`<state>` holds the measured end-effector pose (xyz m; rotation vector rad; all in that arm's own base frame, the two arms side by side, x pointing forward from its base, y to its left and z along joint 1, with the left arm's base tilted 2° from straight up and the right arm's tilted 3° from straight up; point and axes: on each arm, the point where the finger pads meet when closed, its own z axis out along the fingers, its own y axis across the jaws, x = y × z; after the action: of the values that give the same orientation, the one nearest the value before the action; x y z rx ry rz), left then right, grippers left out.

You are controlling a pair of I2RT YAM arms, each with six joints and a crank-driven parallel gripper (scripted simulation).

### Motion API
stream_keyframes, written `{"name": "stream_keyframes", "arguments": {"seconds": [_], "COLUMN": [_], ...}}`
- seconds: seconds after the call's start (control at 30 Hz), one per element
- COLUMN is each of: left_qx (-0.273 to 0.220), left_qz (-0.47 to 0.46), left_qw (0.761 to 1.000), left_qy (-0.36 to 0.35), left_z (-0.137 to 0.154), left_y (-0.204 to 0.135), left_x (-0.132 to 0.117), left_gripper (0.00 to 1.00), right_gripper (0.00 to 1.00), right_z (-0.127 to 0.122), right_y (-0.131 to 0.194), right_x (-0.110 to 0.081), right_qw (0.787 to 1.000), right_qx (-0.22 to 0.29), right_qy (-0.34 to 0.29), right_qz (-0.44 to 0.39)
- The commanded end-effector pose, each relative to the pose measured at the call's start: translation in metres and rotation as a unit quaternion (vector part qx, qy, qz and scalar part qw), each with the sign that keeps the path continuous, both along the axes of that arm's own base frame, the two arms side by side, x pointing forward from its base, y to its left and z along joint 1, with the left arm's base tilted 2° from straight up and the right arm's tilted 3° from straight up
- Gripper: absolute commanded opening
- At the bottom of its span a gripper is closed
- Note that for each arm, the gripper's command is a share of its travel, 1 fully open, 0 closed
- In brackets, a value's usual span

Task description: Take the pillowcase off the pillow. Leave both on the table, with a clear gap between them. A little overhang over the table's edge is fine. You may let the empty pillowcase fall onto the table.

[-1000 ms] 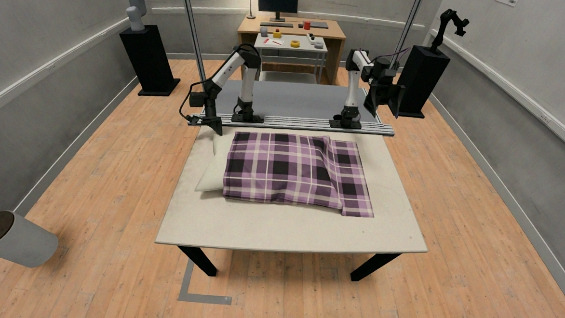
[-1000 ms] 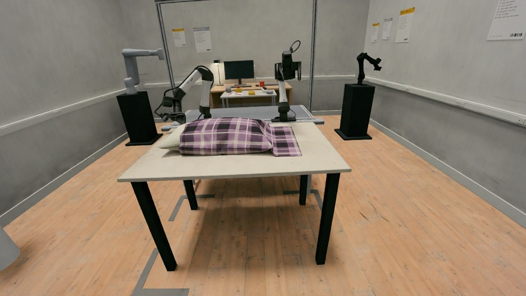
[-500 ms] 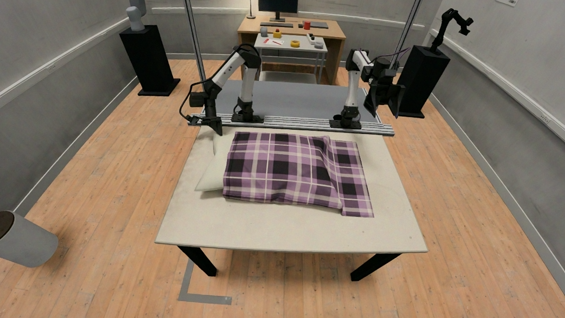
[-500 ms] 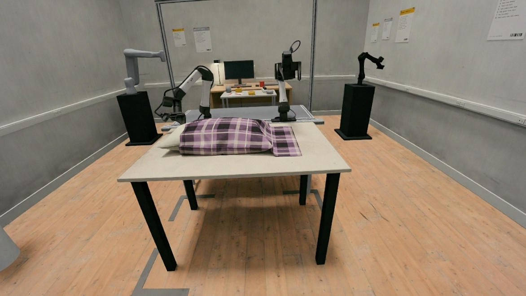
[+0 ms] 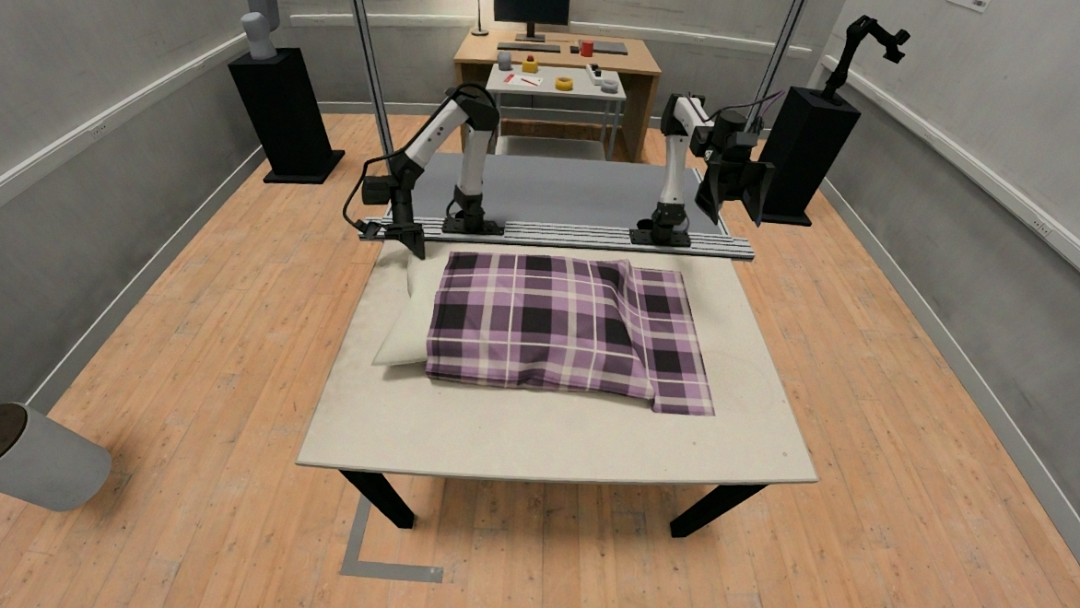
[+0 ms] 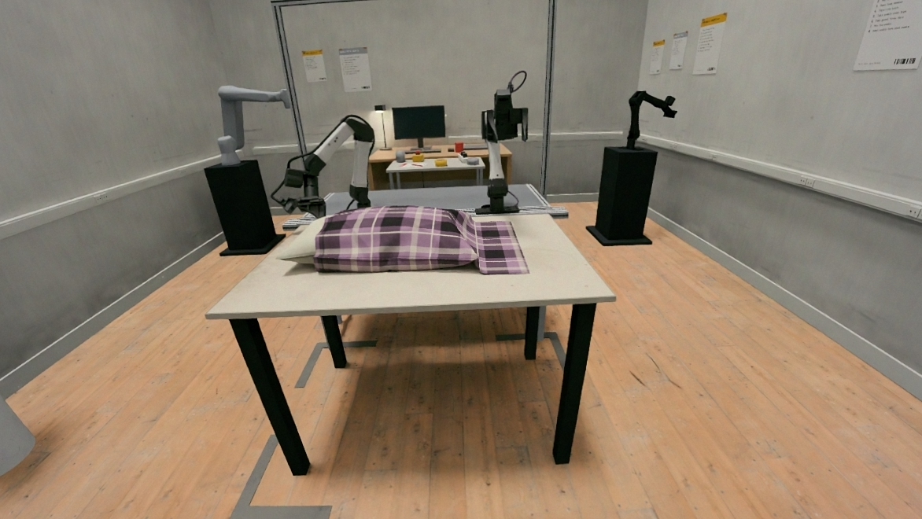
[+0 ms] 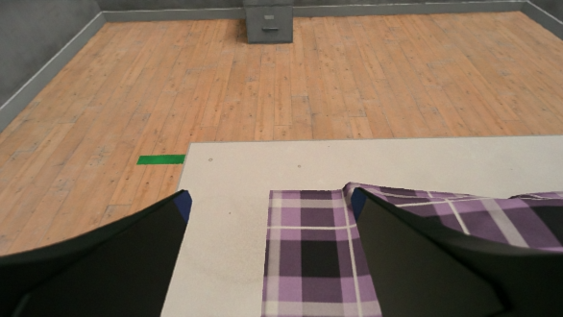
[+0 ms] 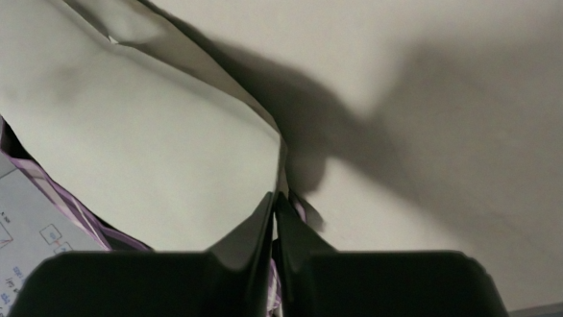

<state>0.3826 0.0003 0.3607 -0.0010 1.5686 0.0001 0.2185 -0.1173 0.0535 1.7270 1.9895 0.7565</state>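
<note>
At table's rear edge: closed black two-finger right gripper (image 5: pixel 420 255) (image 8: pixel 274 194), apparently pinching corner of soft off-white pillow (image 5: pixel 404 332) (image 6: pixel 301 244) (image 8: pixel 159 144). Purple-and-black plaid pillowcase (image 5: pixel 529 324) (image 6: pixel 393 241) (image 7: pixel 319 255) covers most of pillow, long axis running toward left arm's side. Black left gripper (image 5: pixel 736 215) (image 7: pixel 273 202), farther off, spread wide, empty.

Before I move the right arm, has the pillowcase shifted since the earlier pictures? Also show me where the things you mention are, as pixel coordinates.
No. In the top view, the pillowcase (image 5: pixel 536 321) (image 6: pixel 393 239) (image 7: pixel 319 255) (image 8: pixel 64 199) sits in the same place against the table (image 5: pixel 558 445) (image 6: pixel 412 293) (image 7: pixel 216 250) (image 8: pixel 432 72), its flat end no nearer any edge.
</note>
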Motion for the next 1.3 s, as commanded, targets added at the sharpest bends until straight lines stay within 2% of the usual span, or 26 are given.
{"name": "stream_keyframes", "arguments": {"seconds": [0.0,0.03,0.13,0.3,0.37,0.47,1.27], "left_qx": [0.001,0.001,0.001,0.001,0.001,0.001,0.001], "left_qz": [0.003,0.003,0.003,0.003,0.003,0.003,0.003], "left_qw": [1.0,1.0,1.0,1.0,1.0,1.0,1.0], "left_qy": [-0.03,-0.03,-0.03,-0.03,-0.03,-0.03,-0.03], "left_z": [0.024,0.024,0.024,0.024,0.024,0.024,0.024], "left_y": [0.001,0.001,0.001,0.001,0.001,0.001,0.001], "left_x": [-0.001,-0.001,-0.001,-0.001,-0.001,-0.001,-0.001], "left_gripper": [1.0,1.0,1.0,1.0,1.0,1.0,1.0], "right_gripper": [0.01,0.01,0.01,0.01,0.01,0.01,0.01], "right_z": [-0.008,0.002,0.015,0.018,0.011,0.023,0.042], "right_y": [0.001,-0.009,-0.009,-0.009,-0.008,-0.01,-0.013], "right_x": [-0.001,0.005,0.005,0.004,0.003,0.004,0.003], "right_qw": [1.0,1.0,1.0,1.0,1.0,1.0,1.0], "right_qx": [0.008,-0.008,-0.021,-0.021,-0.003,-0.023,-0.023], "right_qy": [0.009,-0.002,-0.009,-0.009,0.002,-0.01,-0.01], "right_qz": [-0.004,-0.004,-0.004,-0.004,-0.004,-0.005,-0.003]}}
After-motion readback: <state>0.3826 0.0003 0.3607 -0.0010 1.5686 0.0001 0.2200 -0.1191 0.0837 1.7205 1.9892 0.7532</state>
